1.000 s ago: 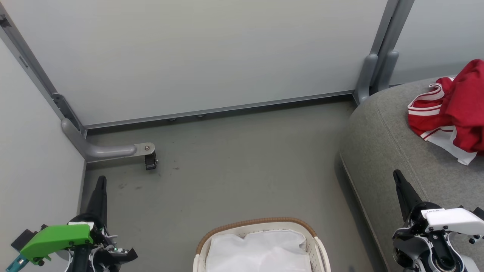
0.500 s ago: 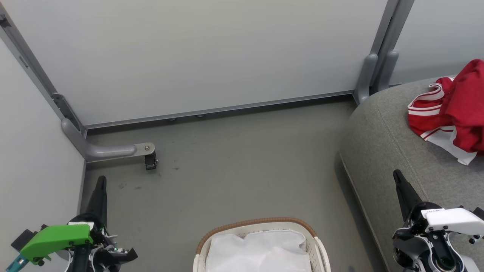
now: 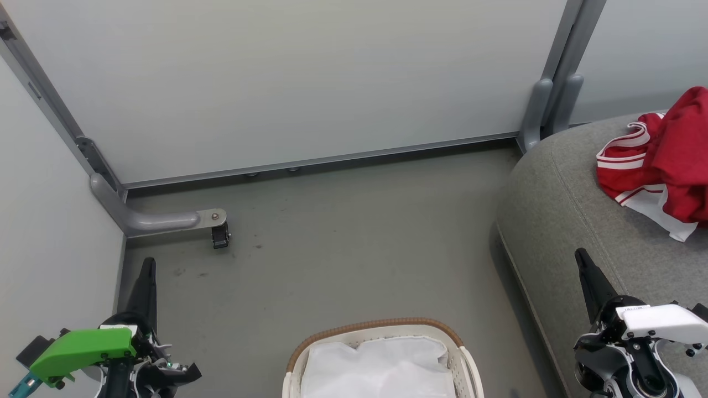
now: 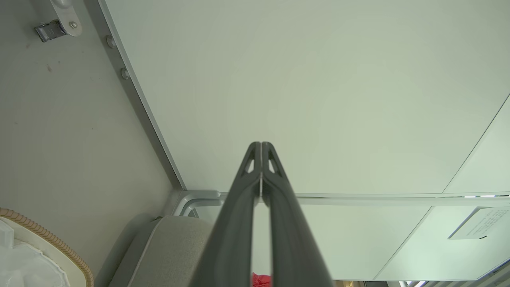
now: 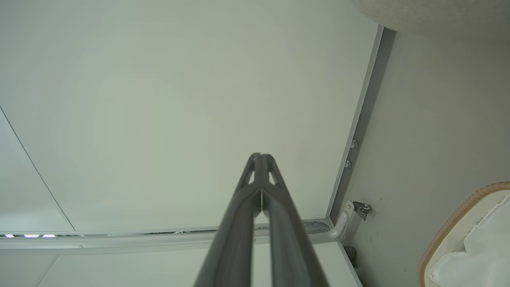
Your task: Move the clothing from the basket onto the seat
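Both arms parked, hands empty. I am holding the left gripper with its fingers pressed together, gripping nothing, to the left of the basket. I am holding the right gripper the same way, fingers together and empty, to the right of the basket and over the edge of the sofa. The red clothing is lying heaped on the sofa, beyond the basket and well to its right. Inside the basket, white fabric is showing: liner or garment, I cannot tell. No red is showing there, though the basket's near part is running out of view. I am judging the transfer nearly or fully done, with that hidden part left to check.
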